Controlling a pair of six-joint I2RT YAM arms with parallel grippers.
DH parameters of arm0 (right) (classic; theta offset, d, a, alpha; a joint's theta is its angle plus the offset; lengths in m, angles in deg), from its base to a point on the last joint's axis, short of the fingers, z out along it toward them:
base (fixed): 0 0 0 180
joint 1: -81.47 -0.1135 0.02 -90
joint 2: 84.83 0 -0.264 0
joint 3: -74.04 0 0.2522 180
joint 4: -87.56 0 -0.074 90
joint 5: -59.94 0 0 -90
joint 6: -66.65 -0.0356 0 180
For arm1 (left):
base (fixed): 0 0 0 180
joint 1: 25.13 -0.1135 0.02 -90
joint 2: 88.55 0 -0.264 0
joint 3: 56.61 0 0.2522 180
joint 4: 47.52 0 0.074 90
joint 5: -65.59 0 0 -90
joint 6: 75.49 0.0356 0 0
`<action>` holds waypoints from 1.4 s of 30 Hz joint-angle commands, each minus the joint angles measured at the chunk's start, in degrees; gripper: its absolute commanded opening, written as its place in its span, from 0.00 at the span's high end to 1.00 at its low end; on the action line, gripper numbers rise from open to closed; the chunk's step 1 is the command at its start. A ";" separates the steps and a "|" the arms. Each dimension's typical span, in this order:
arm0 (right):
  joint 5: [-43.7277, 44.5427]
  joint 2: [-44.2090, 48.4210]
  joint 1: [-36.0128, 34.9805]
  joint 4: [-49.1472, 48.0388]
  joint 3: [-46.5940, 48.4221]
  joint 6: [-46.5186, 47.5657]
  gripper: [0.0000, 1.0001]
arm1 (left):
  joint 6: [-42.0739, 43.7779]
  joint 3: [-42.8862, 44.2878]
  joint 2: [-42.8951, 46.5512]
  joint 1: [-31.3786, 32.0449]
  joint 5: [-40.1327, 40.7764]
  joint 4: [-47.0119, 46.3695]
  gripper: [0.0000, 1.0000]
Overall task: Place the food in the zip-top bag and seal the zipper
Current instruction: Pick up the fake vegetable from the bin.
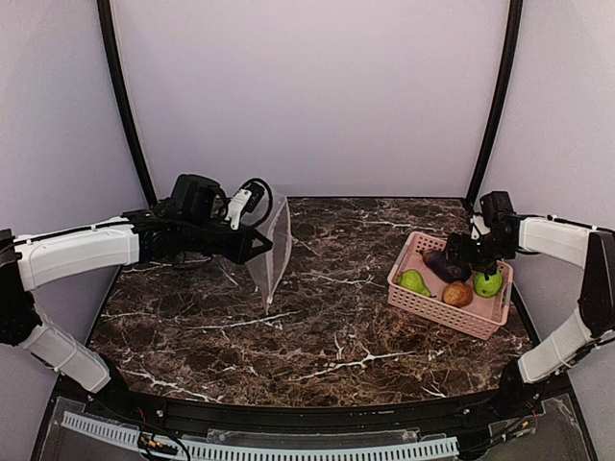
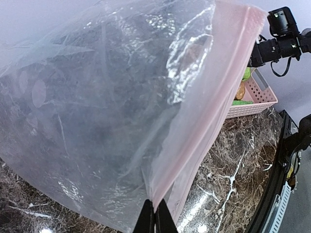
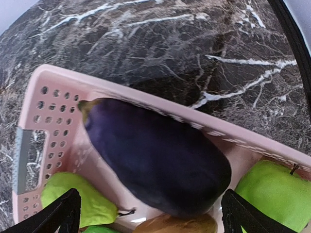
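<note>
Over on the left side, the left gripper (image 1: 256,247) is clamped tight on the clear bag (image 1: 273,242) and holds it up on edge above the dark marble table (image 1: 327,336). Whether the bag's lower corner touches the table I cannot tell. In the left wrist view its two fingers (image 2: 146,219) are pressed together at the low end of the pale pink zipper strip (image 2: 214,111), which runs up and away to the right along the bag's edge. A few white dots show faintly through the plastic. The bag is well apart from the pink basket (image 1: 437,307) on the right side of the table.

All the food I can see lies in that basket. The right gripper (image 1: 463,257) hangs low over it, spread wide and gripping nothing. Its black fingertips (image 3: 60,213) sit at either side of the dark purple eggplant (image 3: 155,155), which lies slantwise against the basket's far wall. A green pear (image 3: 73,194) lies beside the eggplant on one side and a round green fruit (image 3: 272,187) on the other. A brown lump (image 3: 175,224) sits just beside the eggplant, between the two green pieces.
</note>
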 commanded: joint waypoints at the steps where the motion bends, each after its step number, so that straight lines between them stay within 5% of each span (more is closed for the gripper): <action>1: -1.41 -3.93 3.35 -2.07 -0.03 5.11 0.01 | -0.75 1.64 -0.36 -1.00 -3.15 1.11 0.99; 8: -6.52 -7.50 3.00 -6.04 -1.47 10.35 0.01 | -2.04 1.68 -0.74 -2.22 -5.19 0.53 0.99; 24: 3.07 -9.01 -3.37 -2.63 0.23 10.11 0.01 | -3.91 1.47 -0.38 -5.26 -8.21 -0.48 0.99; 42: -0.89 -12.93 -3.51 -10.32 0.24 18.86 0.01 | -4.59 1.69 -0.87 -5.73 -10.13 -0.77 0.99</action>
